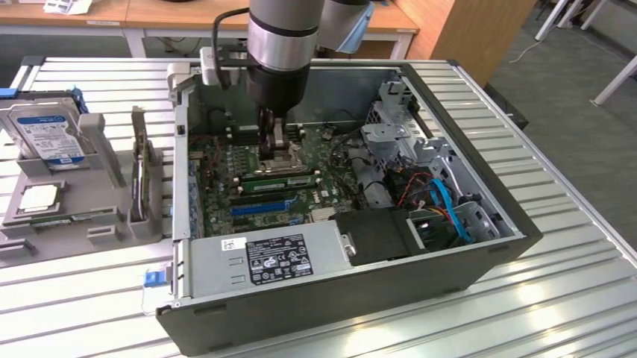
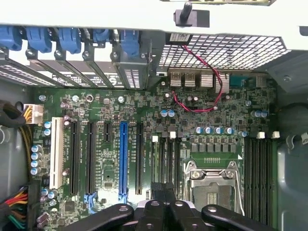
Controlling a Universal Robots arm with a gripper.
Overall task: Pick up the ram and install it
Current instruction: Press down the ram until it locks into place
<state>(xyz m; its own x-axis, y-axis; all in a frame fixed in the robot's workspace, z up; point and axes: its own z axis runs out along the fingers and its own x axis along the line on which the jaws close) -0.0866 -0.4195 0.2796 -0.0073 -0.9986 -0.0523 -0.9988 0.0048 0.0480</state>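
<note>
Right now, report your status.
Gripper low inside the case, over the motherboard. Ram lying along a slot beside it. No obstruction seen.

We see the ram point(image 1: 282, 180) as a long, narrow green stick with a row of dark chips along its face. It stands on its long edge, level and upright, and seems seated in a slot rather than lying loose. It is not between the fingers point(image 1: 268, 140), which are pressed together with nothing in them. It sits just beside their tips and lower, apart from them, with its length running across them. In the wrist view, a thin pale-green edge point(image 2: 155, 161) just ahead of the fingers point(image 2: 159, 198) looks like it.
</note>
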